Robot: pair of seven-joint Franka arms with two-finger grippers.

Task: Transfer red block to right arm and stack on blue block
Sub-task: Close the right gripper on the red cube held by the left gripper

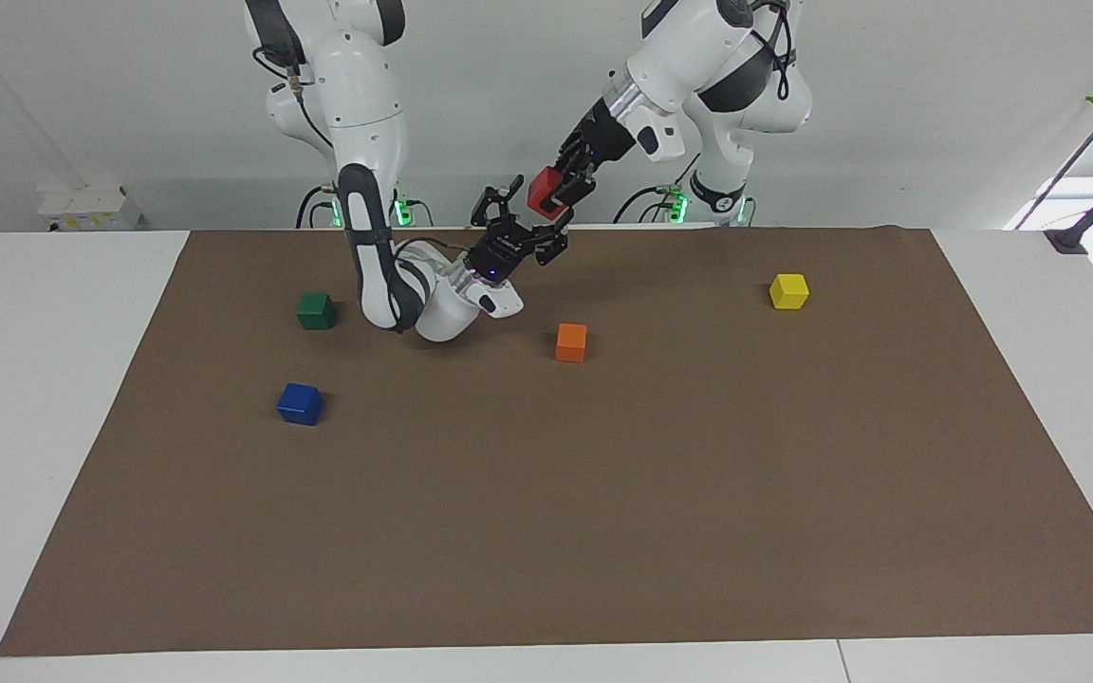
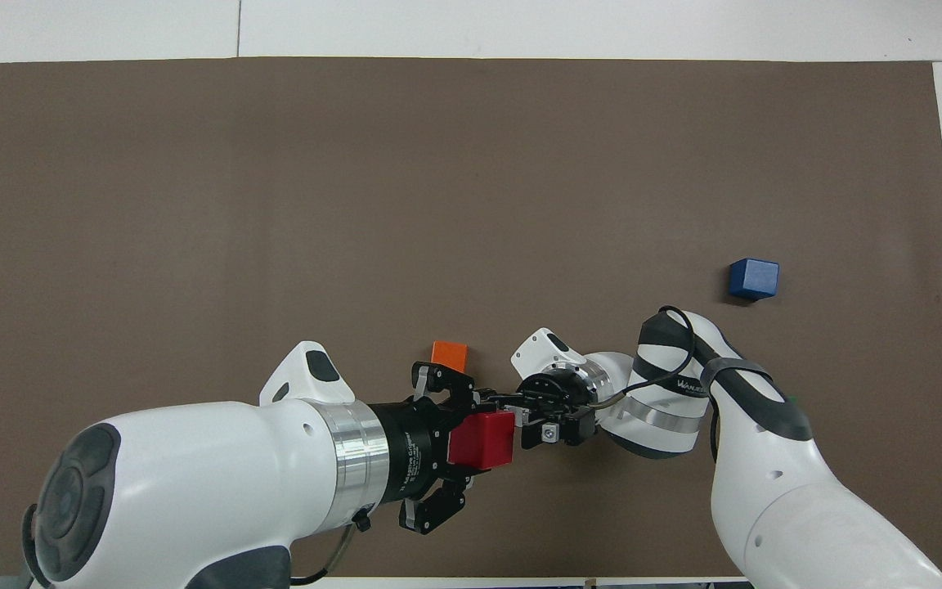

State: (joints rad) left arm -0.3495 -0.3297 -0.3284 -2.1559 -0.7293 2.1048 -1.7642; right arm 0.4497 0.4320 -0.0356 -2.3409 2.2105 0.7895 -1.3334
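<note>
Cube-shaped red block in left pincer

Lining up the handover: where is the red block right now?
The red block is in the air, held in the left gripper over the robots' edge of the mat, with the open right gripper right beside it.

We see the red block raised over the desk's robot-side edge. The blue block lies toward the right arm's end, the green block nearer the robots.
</note>
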